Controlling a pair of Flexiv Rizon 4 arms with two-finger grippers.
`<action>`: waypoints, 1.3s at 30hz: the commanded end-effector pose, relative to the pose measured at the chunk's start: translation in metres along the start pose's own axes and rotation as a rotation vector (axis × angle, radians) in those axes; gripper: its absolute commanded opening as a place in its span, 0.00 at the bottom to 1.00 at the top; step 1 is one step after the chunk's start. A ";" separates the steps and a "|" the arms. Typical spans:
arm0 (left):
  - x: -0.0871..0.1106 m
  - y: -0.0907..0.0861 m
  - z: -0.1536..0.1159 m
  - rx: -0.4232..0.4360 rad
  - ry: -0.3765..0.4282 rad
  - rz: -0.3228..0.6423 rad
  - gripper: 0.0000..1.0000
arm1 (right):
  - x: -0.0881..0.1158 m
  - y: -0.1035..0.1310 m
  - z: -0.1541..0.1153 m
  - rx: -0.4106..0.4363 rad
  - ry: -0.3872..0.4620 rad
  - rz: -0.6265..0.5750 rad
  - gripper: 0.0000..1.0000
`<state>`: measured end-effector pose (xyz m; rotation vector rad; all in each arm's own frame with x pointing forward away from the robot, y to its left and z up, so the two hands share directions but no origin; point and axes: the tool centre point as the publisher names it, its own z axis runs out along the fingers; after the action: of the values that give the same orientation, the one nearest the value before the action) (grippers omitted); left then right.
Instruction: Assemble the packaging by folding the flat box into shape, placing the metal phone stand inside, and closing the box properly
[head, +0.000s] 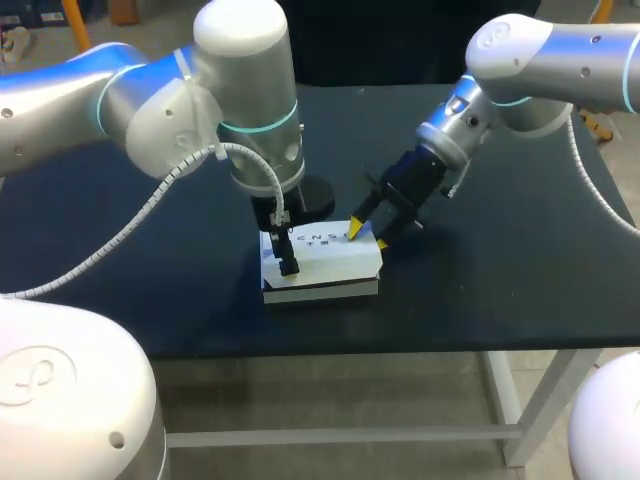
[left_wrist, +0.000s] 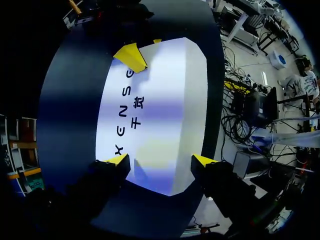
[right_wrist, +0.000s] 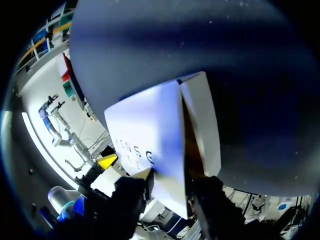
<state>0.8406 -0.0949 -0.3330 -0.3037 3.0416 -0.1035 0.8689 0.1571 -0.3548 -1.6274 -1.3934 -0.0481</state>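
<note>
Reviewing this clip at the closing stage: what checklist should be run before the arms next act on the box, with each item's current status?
1. Folded into shape: ok, the white box stands formed on the table.
2. Closure: not ok, the right wrist view shows a dark gap between lid and side flap.
3. Phone stand inside: cannot tell, none visible.
4. Left gripper open above the lid: ok.
5. Right gripper at the box's far right corner: ok; its hold: cannot tell.
</note>
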 end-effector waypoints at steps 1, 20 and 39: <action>0.007 0.000 0.003 0.003 -0.051 -0.004 0.85 | -0.001 0.002 0.000 0.005 -0.001 0.000 0.43; -0.007 -0.001 0.011 0.035 -0.147 -0.039 0.55 | -0.001 0.002 0.000 0.005 -0.001 0.000 0.42; -0.006 -0.001 0.018 0.026 -0.160 -0.022 0.45 | -0.002 0.002 0.000 0.002 -0.003 0.000 0.39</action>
<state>0.8480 -0.0951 -0.3464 -0.3235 2.8787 -0.1192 0.8693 0.1574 -0.3549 -1.6277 -1.3940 -0.0487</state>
